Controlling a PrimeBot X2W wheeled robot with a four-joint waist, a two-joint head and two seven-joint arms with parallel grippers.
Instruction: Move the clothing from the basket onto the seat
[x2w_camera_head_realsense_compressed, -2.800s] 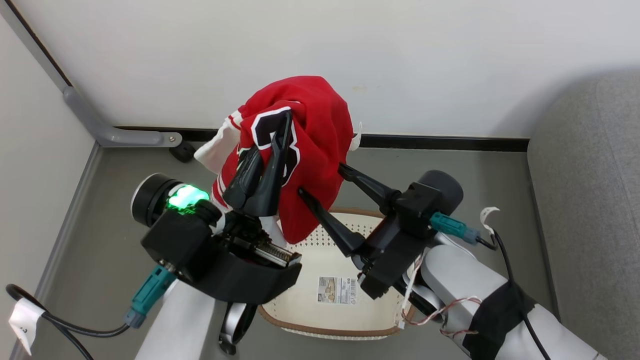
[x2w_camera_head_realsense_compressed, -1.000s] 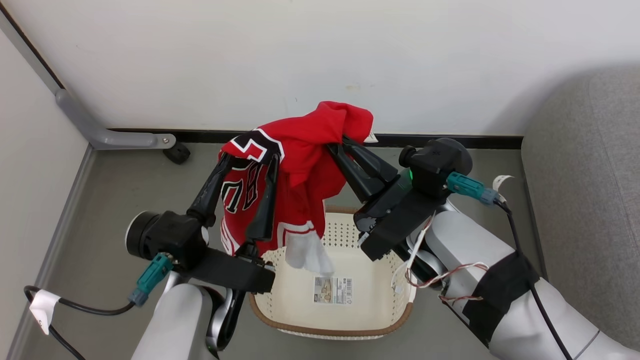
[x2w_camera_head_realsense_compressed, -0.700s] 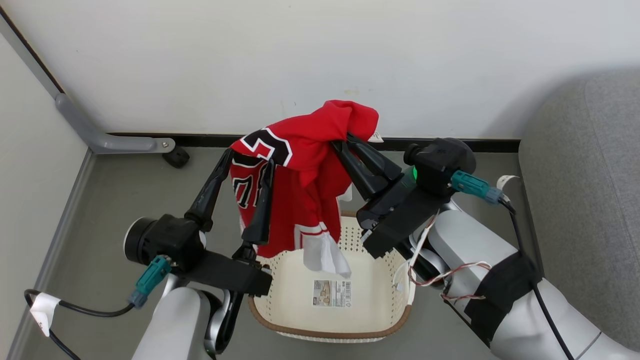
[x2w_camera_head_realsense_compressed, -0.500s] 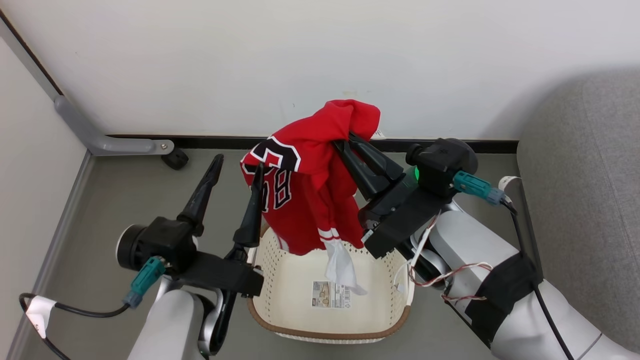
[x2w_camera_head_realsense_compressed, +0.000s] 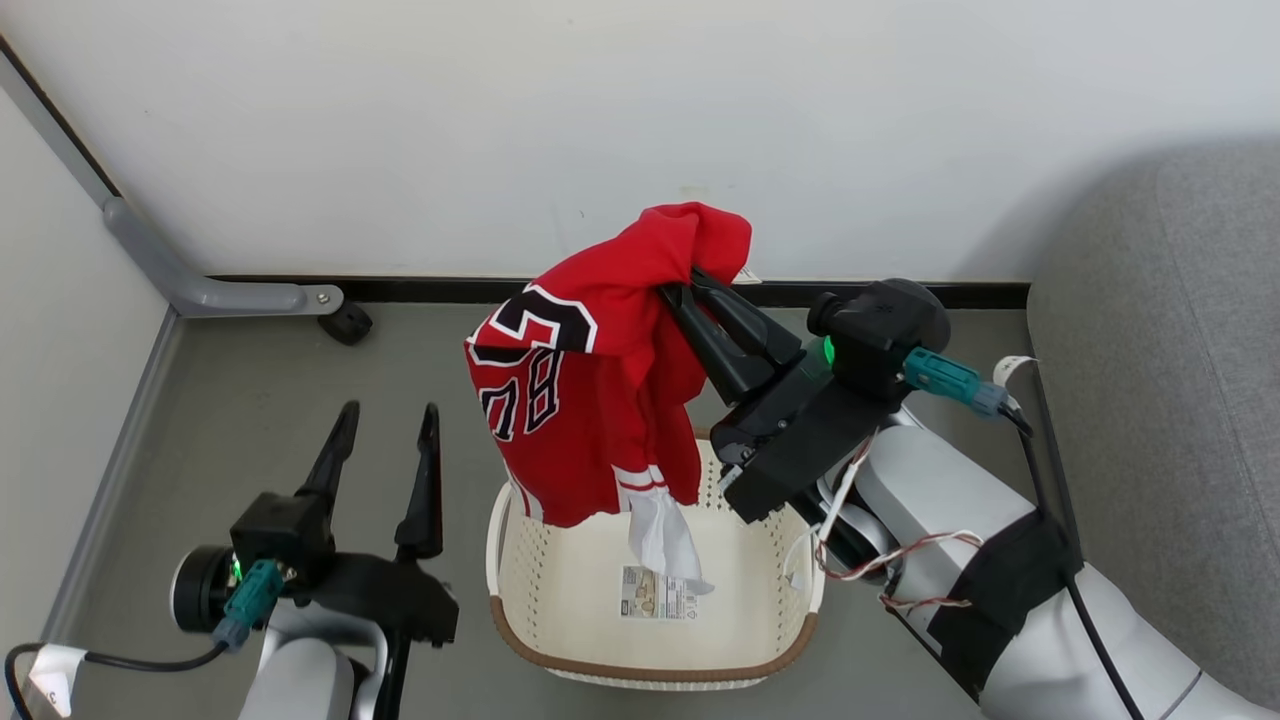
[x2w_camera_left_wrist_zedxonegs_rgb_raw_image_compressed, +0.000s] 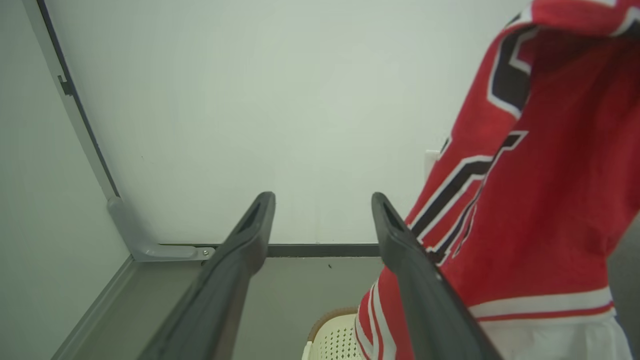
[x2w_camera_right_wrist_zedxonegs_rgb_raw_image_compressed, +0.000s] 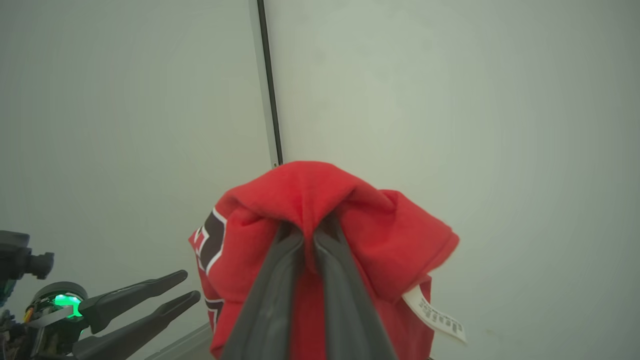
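From the head, the seat (x2w_camera_head_realsense_compressed: 1170, 400) fills the 3 o'clock edge, well apart from the basket (x2w_camera_head_realsense_compressed: 650, 672), which sits on the grey floor (x2w_camera_head_realsense_compressed: 230, 400) at 6 o'clock. A pale wall (x2w_camera_head_realsense_compressed: 400, 120) closes off 12 o'clock; at 10 o'clock a grey bracket (x2w_camera_head_realsense_compressed: 200, 288) runs along its foot, a small black wheel (x2w_camera_head_realsense_compressed: 347, 322) just beside its end. Between the clothing and the seat stands the right arm's own pale forearm (x2w_camera_head_realsense_compressed: 940, 500).

The clothing (x2w_camera_head_realsense_compressed: 590, 400) hangs at the centre, above the basket's far rim — the right gripper (x2w_camera_head_realsense_compressed: 680, 283) has its fingers pressed together on a bunched fold at the top. Its long axis runs from 1 o'clock down to 7 o'clock: the gathered end points at the wall, the white-striped hem and a white flap (x2w_camera_head_realsense_compressed: 662, 540) point down into the basket, the flap crossing the label sticker (x2w_camera_head_realsense_compressed: 652, 592). The numerals face 9 o'clock.

The left gripper (x2w_camera_head_realsense_compressed: 390, 407) stands at 8 o'clock, fingers spread apart and holding nothing — beside the basket's left rim, clear of the cloth.
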